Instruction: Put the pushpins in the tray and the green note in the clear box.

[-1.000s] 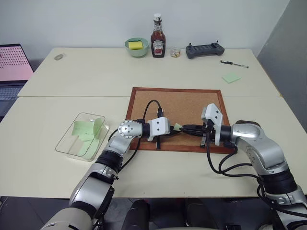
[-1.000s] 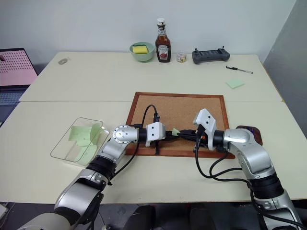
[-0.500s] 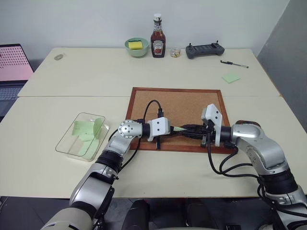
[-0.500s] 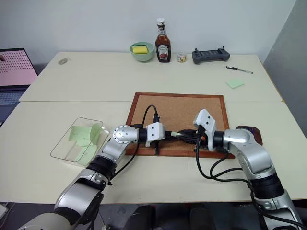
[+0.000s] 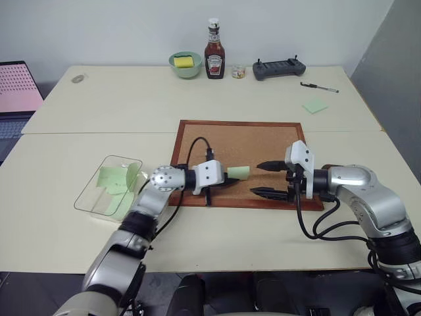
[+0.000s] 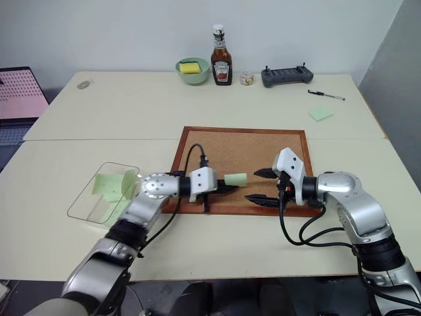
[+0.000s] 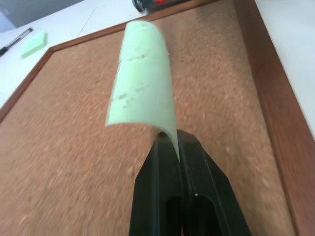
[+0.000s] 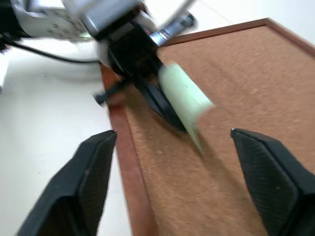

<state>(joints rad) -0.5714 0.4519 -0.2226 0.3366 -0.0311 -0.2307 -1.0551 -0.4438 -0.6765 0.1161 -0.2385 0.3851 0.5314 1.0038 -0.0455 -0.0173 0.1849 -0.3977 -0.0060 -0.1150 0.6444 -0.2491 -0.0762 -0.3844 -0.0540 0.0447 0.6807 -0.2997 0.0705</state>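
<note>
The green note (image 5: 238, 172) is a curled pale green slip held just above the corkboard (image 5: 243, 141). My left gripper (image 5: 227, 179) is shut on its near edge, as the left wrist view shows with the green note (image 7: 142, 73) rising from the closed fingertips. My right gripper (image 5: 267, 179) stands open a little to the note's right, its fingers apart and empty. The clear box (image 5: 85, 192) sits left of the board with green papers inside. A dark sliver of the tray (image 5: 331, 166) peeks from behind my right forearm. I cannot make out any pushpins.
Along the table's far edge stand a ketchup bottle (image 5: 212, 49), a green bowl (image 5: 186, 64) with a yellow sponge, a black controller (image 5: 279, 68) and a pen (image 5: 319, 87). A green sticky pad (image 5: 315, 106) lies far right. A laptop (image 5: 16, 89) sits at the left edge.
My right gripper has opened, let go of the green note and drawn back to the right. My left gripper has pulled to the left with the note in it.
</note>
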